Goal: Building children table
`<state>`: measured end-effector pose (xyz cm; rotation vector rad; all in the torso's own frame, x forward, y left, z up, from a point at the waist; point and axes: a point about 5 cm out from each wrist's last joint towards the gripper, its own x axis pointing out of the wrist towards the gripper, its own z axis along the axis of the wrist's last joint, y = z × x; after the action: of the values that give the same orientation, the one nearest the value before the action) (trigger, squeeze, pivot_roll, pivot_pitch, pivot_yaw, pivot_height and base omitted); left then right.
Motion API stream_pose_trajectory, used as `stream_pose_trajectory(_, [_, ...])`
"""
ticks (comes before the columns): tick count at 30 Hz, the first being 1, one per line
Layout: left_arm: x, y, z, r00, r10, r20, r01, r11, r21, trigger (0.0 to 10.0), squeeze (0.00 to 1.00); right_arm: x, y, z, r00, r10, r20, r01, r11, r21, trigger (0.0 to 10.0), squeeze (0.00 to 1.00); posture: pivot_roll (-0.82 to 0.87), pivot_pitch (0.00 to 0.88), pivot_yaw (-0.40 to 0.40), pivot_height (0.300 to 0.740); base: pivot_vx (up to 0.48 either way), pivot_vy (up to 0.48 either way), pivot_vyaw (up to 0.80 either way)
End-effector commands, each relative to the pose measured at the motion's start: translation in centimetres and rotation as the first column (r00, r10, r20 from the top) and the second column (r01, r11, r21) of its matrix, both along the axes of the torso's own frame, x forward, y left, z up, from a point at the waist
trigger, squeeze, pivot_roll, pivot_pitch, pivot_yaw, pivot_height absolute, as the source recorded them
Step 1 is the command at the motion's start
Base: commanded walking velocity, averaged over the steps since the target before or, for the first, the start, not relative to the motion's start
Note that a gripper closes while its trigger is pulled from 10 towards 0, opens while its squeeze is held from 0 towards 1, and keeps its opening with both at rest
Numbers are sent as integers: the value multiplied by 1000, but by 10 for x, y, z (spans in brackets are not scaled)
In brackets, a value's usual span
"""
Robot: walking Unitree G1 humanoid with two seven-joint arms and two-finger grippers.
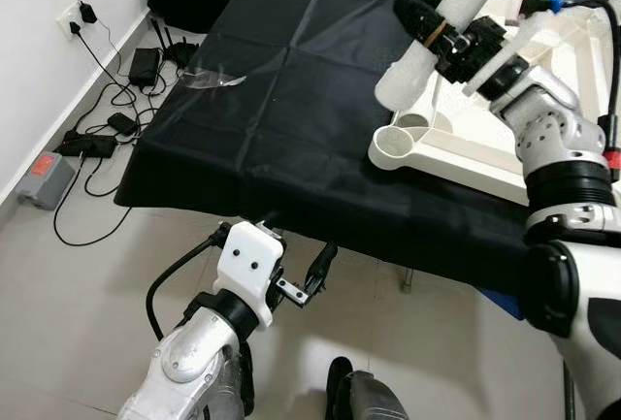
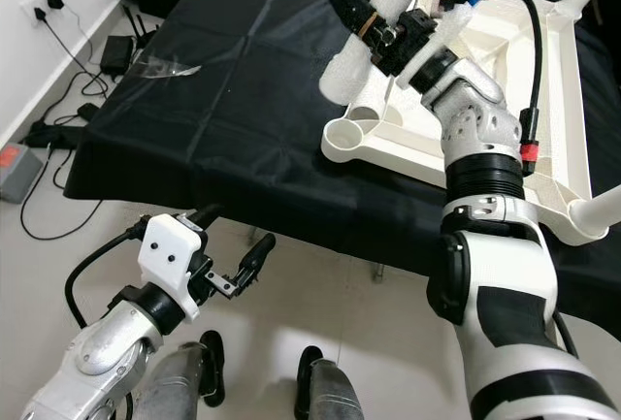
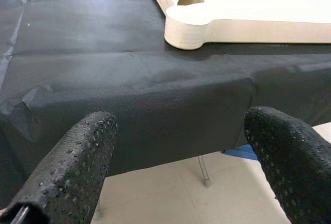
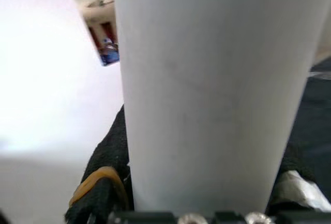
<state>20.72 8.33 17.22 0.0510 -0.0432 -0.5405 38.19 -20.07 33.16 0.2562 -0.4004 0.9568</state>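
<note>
Right gripper had a table leg clamped over the upside-down tabletop, left one just hung open below the table edge.

Head views: the white tabletop (image 1: 456,148) lay underside-up on the black cloth (image 1: 281,80), and the right gripper (image 1: 437,24) was pinching a white table leg (image 1: 451,22) tilted above the tabletop's near corner socket (image 1: 396,139), lower end not quite in it. The left gripper (image 2: 233,250) sat low, off the cloth's front edge, fingers spread apart, nothing in them. Chargers and cables (image 1: 116,119) lay on the floor by the wall, left of the cloth.
Left wrist view: both fingertips (image 3: 77,167) wide apart, looking at the cloth's edge with the tabletop's corner (image 3: 189,27) beyond.
Right wrist view: the leg (image 4: 217,89) up close, squeezed between the black fingers (image 4: 103,177).
</note>
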Motion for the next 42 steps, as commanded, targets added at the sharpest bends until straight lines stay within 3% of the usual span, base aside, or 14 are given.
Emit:
stream_pose_trajectory(1, [-8, -1, -1, 999, -21, -32, 21, 1000, -7, 10000, 0, -8, 0, -9, 989, 146, 25, -145, 989, -42, 10000, 0, 213, 329, -61, 740, 0, 0, 0])
stream_pose_trajectory(3, [-12, -1, 1, 999, -26, -34, 26, 1000, -10, 10000, 0, -9, 5, -20, 978, 209, -2, -208, 972, -108, 10000, 0, 224, 340, -56, 740, 0, 0, 0])
stream_pose_trajectory(9, [-17, -1, 5, 999, -30, -33, 29, 1000, -12, 10000, 0, -6, 10, -25, 971, 237, -24, -238, 963, -123, 10000, 0, 234, 348, -57, 740, 0, 0, 0])
stream_pose_trajectory(12, [-18, 1, 8, 999, -27, -32, 27, 1000, -12, 10000, 0, 4, 7, -8, 998, 61, 6, -60, 995, -83, 10000, 0, 239, 347, -54, 740, 0, 0, 0])
stream_pose_trajectory(14, [-18, 1, 8, 999, -27, -32, 27, 1000, -12, 10000, 0, 4, 7, -8, 998, 61, 6, -60, 995, -83, 10000, 0, 239, 347, -54, 740, 0, 0, 0])
stream_pose_trajectory(17, [-5, 0, 19, 1000, 4, 25, -3, 1000, -29, 10000, 0, 3, 7, 9, 998, -19, 57, 20, 1000, -12, 10000, 0, 221, 302, -53, 740, 0, 0, -498])
stream_pose_trajectory(21, [5, -1, 27, 998, 16, 63, -14, 999, -38, 10000, 0, -2, 12, 9, 996, -12, 88, 14, 1000, -20, 10000, 0, 214, 282, -54, 740, 0, 0, -752])
stream_pose_trajectory(24, [20, 1, 35, 994, 46, 98, -39, 997, -65, 10000, 0, -9, 28, -4, 997, -17, 80, 20, 999, -41, 10000, 0, 192, 239, -49, 740, 0, 0, -746])
stream_pose_trajectory(29, [23, 2, 35, 994, 59, 97, -52, 996, -70, 10000, 0, -11, 32, -9, 997, 14, 76, -11, 999, -35, 10000, 0, 189, 223, -51, 740, 0, 0, 0])
stream_pose_trajectory(33, [32, 5, 39, 989, 75, 128, -69, 996, -56, 10000, 0, -16, 46, -19, 999, 18, 51, -16, 999, -39, 10000, 0, 171, 204, -61, 740, 417, 0, 0])
stream_pose_trajectory(42, [35, 6, 40, 989, 84, 125, -77, 995, -62, 10000, 0, -14, 53, -20, 999, -9, 42, 12, 998, -56, 10000, 0, 174, 215, -65, 740, 434, 0, 0])
